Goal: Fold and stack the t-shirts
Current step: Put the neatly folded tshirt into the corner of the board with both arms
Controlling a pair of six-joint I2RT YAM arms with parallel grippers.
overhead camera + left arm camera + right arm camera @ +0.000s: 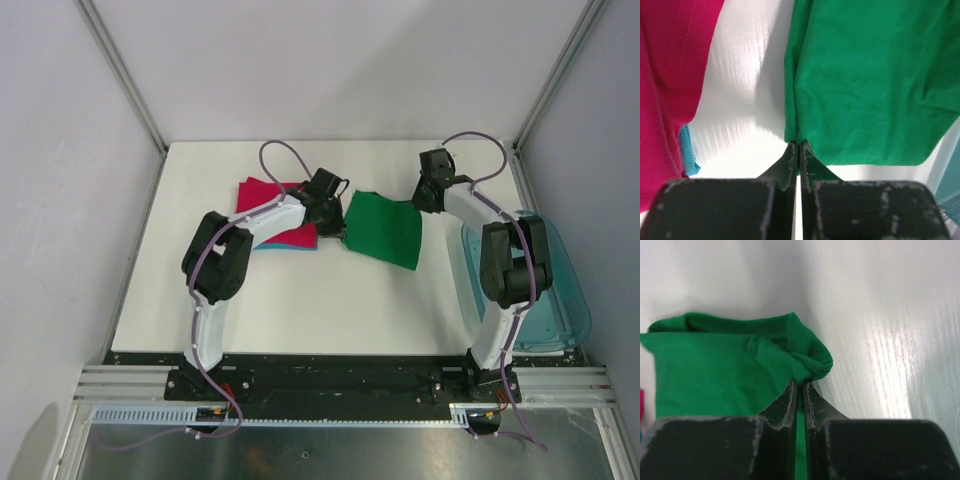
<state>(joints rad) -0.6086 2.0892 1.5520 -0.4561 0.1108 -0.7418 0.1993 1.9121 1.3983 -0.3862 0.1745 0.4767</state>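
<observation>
The green t-shirt (385, 230) sits mid-frame in the overhead view, with the left gripper (798, 146) pinching its left corner and the right gripper (800, 382) its upper-right corner. Lift both corners evenly, keeping the cloth taut, and carry it toward the magenta t-shirt (262, 192) at left.

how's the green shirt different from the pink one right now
The green shirt is pinched at opposite edges by the left gripper and right gripper; no gripper holds the pink shirt. The pink shirt lies on a blue shirt; the green shirt has none beneath. Both look folded.
</observation>
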